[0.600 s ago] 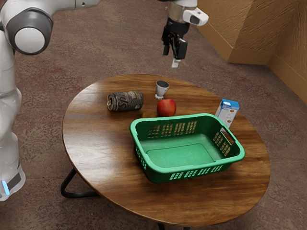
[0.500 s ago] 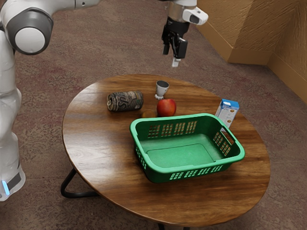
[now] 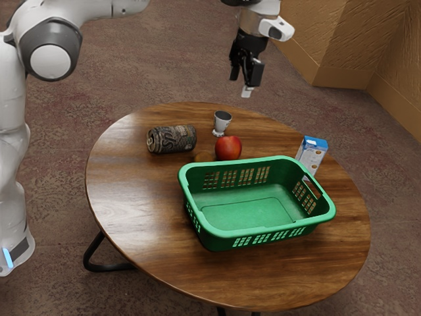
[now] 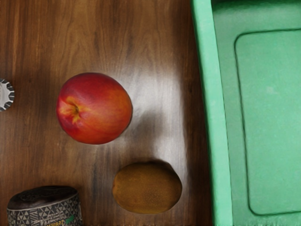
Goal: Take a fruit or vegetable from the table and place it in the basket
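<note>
Above the table point(image 3: 141, 210), the empty gripper point(image 3: 241, 81), fingers parted, should centre on the red fruit point(image 4: 94, 108) before descending straight.

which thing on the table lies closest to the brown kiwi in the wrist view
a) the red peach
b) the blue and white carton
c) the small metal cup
a, since the wrist view shows the red peach just beside the kiwi, while the small metal cup is farther off past the peach and the carton stands on the basket's far side.
</note>
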`<state>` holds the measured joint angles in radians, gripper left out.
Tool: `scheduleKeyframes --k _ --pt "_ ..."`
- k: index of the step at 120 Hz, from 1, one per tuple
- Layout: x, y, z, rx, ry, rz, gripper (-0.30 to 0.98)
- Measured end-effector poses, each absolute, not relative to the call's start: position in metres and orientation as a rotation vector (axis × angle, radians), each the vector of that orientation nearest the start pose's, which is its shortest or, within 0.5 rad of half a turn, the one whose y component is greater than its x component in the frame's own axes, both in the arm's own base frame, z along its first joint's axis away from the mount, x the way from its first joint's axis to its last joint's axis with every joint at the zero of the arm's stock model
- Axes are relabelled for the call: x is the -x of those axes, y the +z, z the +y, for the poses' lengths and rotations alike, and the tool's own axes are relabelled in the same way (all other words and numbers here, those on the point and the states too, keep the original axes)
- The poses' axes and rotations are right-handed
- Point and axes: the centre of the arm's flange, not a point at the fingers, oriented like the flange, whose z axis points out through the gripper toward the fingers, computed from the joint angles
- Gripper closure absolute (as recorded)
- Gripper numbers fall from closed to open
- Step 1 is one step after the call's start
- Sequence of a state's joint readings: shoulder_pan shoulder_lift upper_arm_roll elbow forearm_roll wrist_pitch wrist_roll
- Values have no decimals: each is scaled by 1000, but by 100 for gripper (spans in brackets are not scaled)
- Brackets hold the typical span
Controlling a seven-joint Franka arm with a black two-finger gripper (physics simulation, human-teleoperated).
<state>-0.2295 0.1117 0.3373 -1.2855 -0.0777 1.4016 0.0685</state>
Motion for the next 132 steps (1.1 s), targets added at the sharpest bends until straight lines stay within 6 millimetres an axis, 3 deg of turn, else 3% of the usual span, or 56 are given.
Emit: scheduleKeyframes --k 23,46,61,85,132 --pt "-576 655 38 3173 76 -46 0" --pt "-579 594 44 3171 263 -72 0" --pt "-579 590 47 3170 267 -82 0" --pt "-585 576 73 3152 293 -163 0" --pt "-607 542 73 3120 359 -176 0"
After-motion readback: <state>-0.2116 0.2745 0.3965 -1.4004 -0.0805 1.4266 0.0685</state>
